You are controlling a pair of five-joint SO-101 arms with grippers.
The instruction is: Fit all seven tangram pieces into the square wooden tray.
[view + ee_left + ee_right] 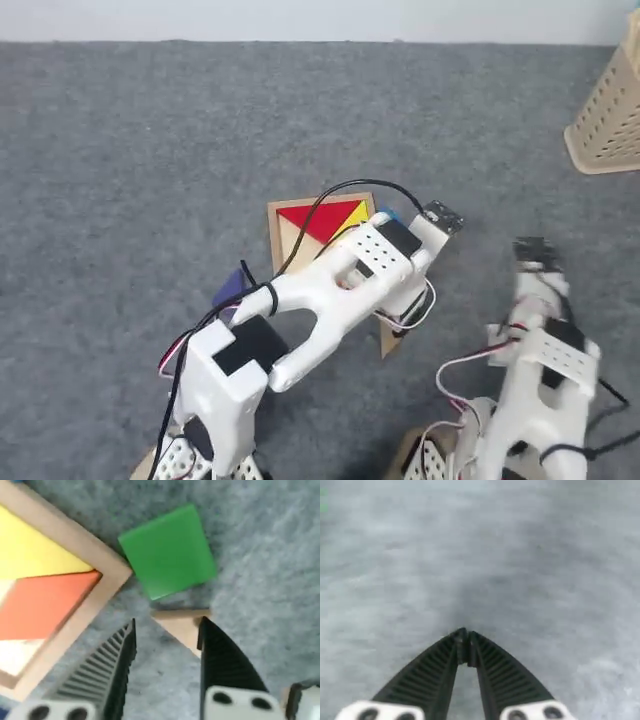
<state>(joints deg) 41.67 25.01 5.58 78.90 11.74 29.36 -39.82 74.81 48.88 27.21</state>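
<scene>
In the high view the left arm [330, 290] covers most of the tray [274, 225] at centre frame. The left wrist view shows a green square [168, 551] just off the tray's corner. The left tool [167, 625] stands partly open around a tan triangle [180, 622], holding nothing. The right tool [464, 635] is closed and empty above the grey counter [545, 555].

Left arm [330, 290] stretched forward from own base, angled toward partner's side, wrist pitched down. Left gripper [167, 625] pointing down, jaws apart; I see ribbed finger [112, 665] and smooth finger [222, 665] with gap between. Right arm [540, 375] drawn in near own base, well apart from left arm. Right gripper [463, 632] closed up; I read both ribbed fingertips [445, 655] pressed together at tip.
</scene>
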